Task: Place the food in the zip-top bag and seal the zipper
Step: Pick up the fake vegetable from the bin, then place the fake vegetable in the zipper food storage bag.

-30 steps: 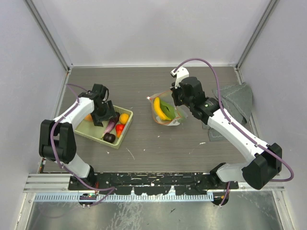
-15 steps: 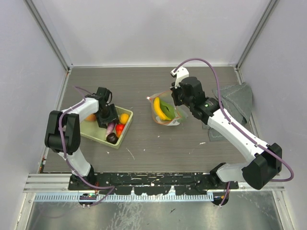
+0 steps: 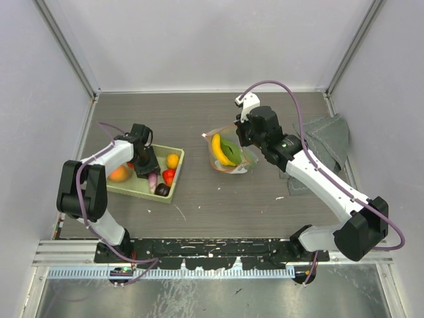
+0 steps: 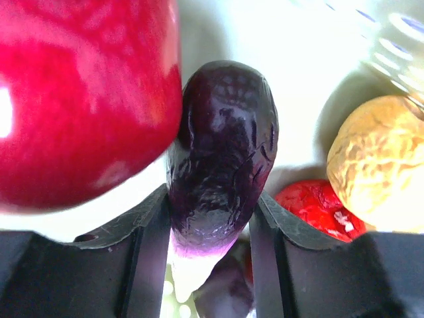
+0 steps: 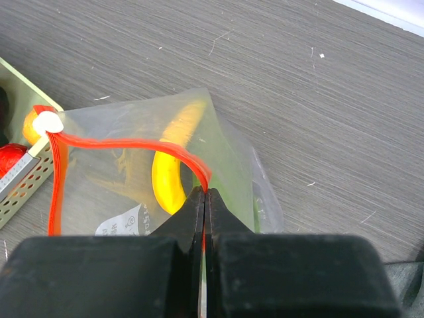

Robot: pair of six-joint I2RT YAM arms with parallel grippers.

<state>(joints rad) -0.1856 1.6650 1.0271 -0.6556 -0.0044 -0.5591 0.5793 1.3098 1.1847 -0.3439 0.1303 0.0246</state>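
Half-closed left claw (image 4: pixel 211 199) around purple eggplant (image 4: pixel 222 132)

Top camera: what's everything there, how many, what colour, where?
pale green plastic basket: one, green, table's left.
round orange toy fruits: two, orange, in basket.
red toy fruits: two, red, in basket.
dark purple toy eggplant: one, purple, in basket.
dark round toy: one, purple, in basket.
clear zip-top plastic bag: one, red-orange zipper strip, table's middle.
yellow toy banana: one, yellow, inside bag.
leafy green toy: one, green, inside bag.
grey folded cloth: one, grey, table's right.
left gripper: one, black, gripping eggplant.
right gripper: one, black, pinching zipper strip.
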